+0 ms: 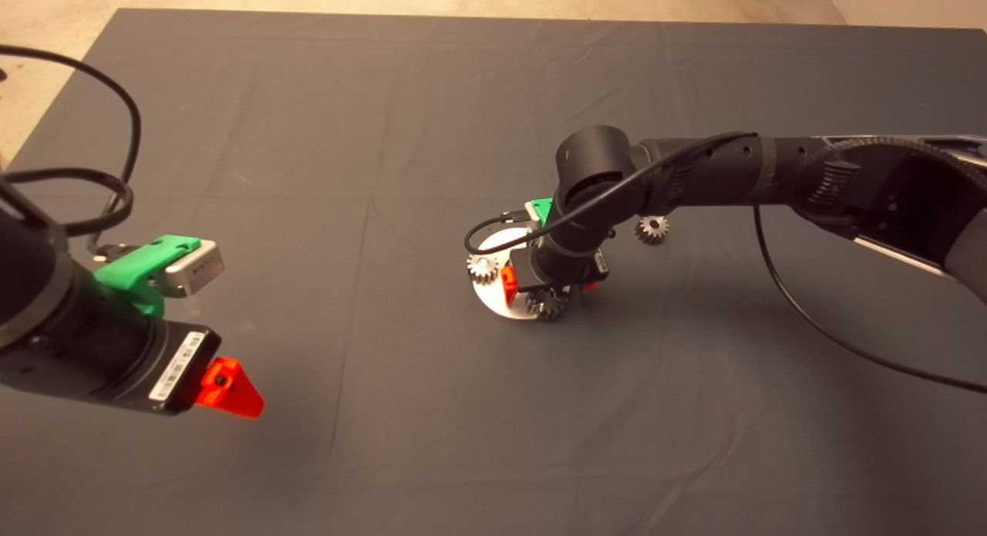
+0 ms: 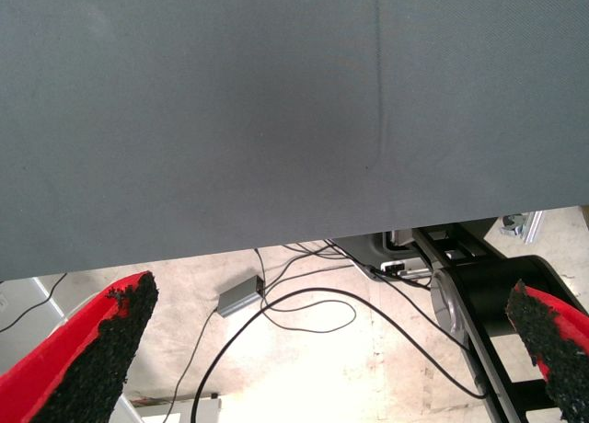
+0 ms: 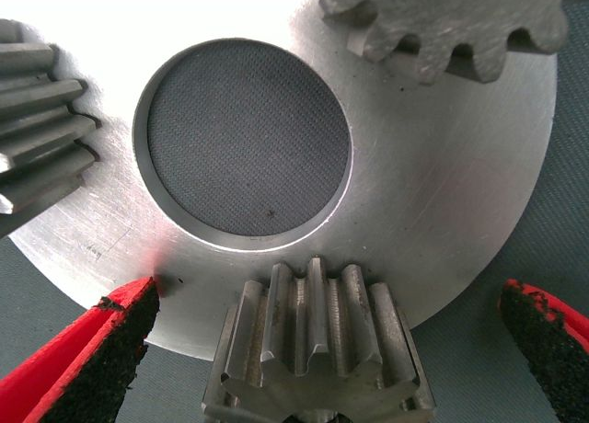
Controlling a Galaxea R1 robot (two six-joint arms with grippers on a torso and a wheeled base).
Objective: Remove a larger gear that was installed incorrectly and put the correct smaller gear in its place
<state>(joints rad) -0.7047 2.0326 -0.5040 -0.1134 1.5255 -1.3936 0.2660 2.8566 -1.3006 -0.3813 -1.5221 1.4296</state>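
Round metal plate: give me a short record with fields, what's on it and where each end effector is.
plate: round silver metal plate, centre hole, on dark mat
larger gear: dark grey steel, at plate's rim, between the open right end effector's fingers
smaller gear: small steel spur gear, loose on mat beside plate
left end effector: open, parked at the mat's left

The right arm's wrist covers most of the round metal plate [image 1: 493, 305] in the head view, so only its left and near rim show, and the right claw [image 1: 549, 284] appears only as red slivers either side of the wrist. The larger gear [image 1: 549, 305] pokes out just at the plate's near edge (its hub is hidden). In the right wrist view that gear [image 3: 317, 349] is cut off by the picture's edge, as are two other gears [image 3: 451, 23] on the plate.
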